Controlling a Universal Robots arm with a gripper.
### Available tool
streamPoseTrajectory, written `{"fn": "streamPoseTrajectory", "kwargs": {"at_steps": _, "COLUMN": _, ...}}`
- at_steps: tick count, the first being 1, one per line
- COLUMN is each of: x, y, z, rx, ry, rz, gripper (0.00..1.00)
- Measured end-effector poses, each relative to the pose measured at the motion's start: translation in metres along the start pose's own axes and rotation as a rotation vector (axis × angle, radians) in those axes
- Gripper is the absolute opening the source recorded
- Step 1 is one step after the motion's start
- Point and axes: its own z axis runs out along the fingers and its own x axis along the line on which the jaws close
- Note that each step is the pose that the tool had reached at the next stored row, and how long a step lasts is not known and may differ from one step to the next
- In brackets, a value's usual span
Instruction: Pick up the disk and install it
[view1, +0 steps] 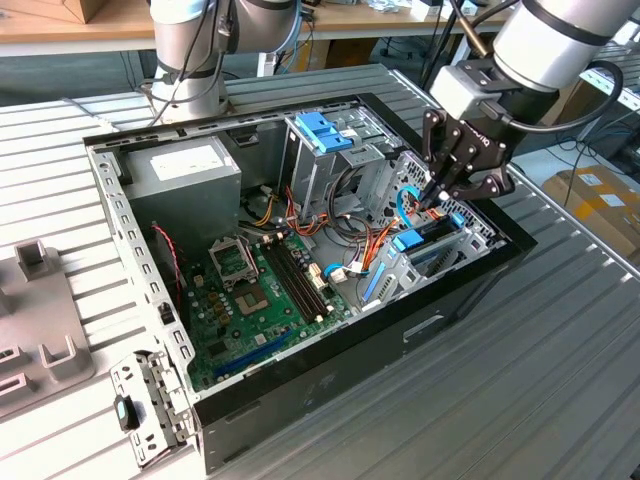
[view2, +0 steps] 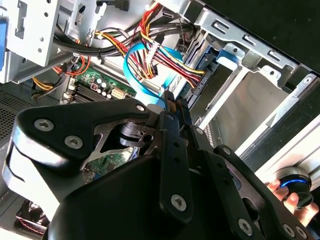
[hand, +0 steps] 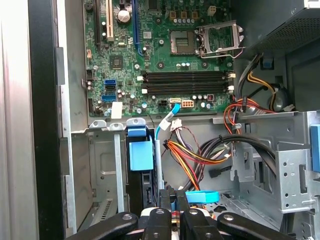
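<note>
**Kid:** Where is your grabber?

**Me:** My black metal gripper (view1: 438, 198) hangs inside the open black computer case (view1: 300, 385), at the exterior view's right. Its two fingers (hand: 165, 197) are pressed close together. I see nothing of the disk between them.

**Kid:** And where is the disk?

**Me:** The flat dark disk in its bright blue plastic frame (hand: 140, 155) stands on its thin edge in the grey metal bay (hand: 102, 160). It is just below my fingertips and a bit to the near side in the exterior view. Its long side runs from the blue end tab toward my gripper, so I am over the end away from the tab.

**Kid:** What is in the way?

**Me:** The thin blue cable (view2: 137, 55) loops right beside my fingers. A fat bunch of red, yellow and orange wires (hand: 200, 155) lies next to the bay, on the side of the tall grey cage. I think those could snag.

**Kid:** What else is there?

**Me:** The green circuit board (hand: 165, 45) lies flat beyond the tab. The chunky light-blue bracket (view1: 325, 130) sits on the tall cage, well apart, farther back.
</note>
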Motion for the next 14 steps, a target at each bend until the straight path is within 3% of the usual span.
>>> {"fn": "streamPoseTrajectory", "kwargs": {"at_steps": 14, "x": 0.0005, "y": 0.0032, "z": 0.0015, "rx": 0.0, "ry": 0.0, "rz": 0.0, "gripper": 0.16}}
